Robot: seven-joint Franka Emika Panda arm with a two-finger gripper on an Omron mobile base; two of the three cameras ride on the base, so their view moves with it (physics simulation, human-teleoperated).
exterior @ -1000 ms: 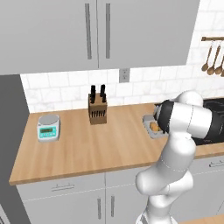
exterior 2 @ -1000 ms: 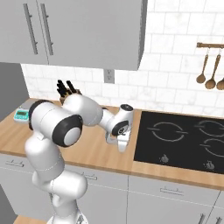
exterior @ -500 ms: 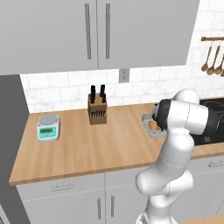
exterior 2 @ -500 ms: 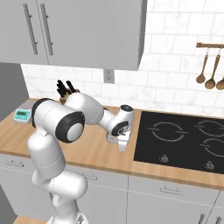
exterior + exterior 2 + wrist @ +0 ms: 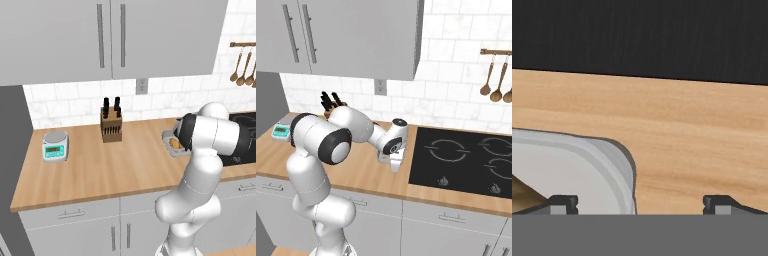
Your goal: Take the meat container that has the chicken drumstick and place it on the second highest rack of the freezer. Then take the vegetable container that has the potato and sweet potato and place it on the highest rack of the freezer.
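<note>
A pale grey container (image 5: 171, 143) sits on the wooden counter just left of the black cooktop, and an orange-brown piece (image 5: 175, 143) lies in it. Too little of that piece shows to tell chicken drumstick from potato and sweet potato. My arm hides most of the container. My gripper (image 5: 394, 169) points down at the counter beside the cooktop and is open. In the hand view the gripper (image 5: 640, 202) straddles the container's rounded corner (image 5: 619, 160): one fingertip (image 5: 562, 203) is over its inside, the other over bare wood. The freezer's racks are out of view.
A knife block (image 5: 111, 126) stands at the back of the counter and a small kitchen scale (image 5: 54, 145) at its left end. The black cooktop (image 5: 466, 160) lies right of the gripper. Wooden spoons (image 5: 495, 80) hang on the wall. A grey tall panel (image 5: 10, 145) borders the counter's left end.
The arm has shifted only slightly over the container. The jaws stay wide apart with nothing between them.
</note>
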